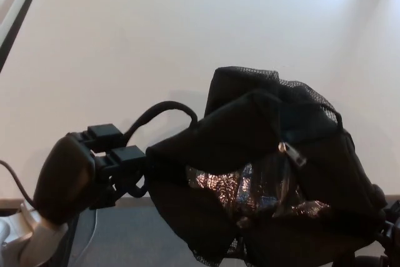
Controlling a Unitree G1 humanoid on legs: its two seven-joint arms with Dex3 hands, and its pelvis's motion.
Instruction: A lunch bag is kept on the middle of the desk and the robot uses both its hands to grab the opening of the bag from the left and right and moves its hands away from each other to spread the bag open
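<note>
Standing over it looking down, the first thing on the left is the robot's left hand (103,167), black and bulky, with two blocky fingers (128,154) stacked one above the other and pinched onto the left edge of the lunch bag (262,179). So that hand is clamped on fabric, not spread at all.

Just above those fingers there's one black carry strap (164,112) looping up and over toward the bag's top.

Right of the hand is the single lunch bag, black, sitting at the near edge of the white desk (187,29) and hanging partly past it over the grey floor (125,236). Its mouth is pulled open enough to show the crinkly silver foil lining (250,192) inside. One metal zipper pull (291,152) dangles at the upper rim of the opening, and there's a black mesh pocket (300,92) across the top of the bag, further from the left hand.

Far right, only a sliver of something black shows at the bottom corner behind the bag, and that's the right hand, its fingers holding the bag's fabric.
</note>
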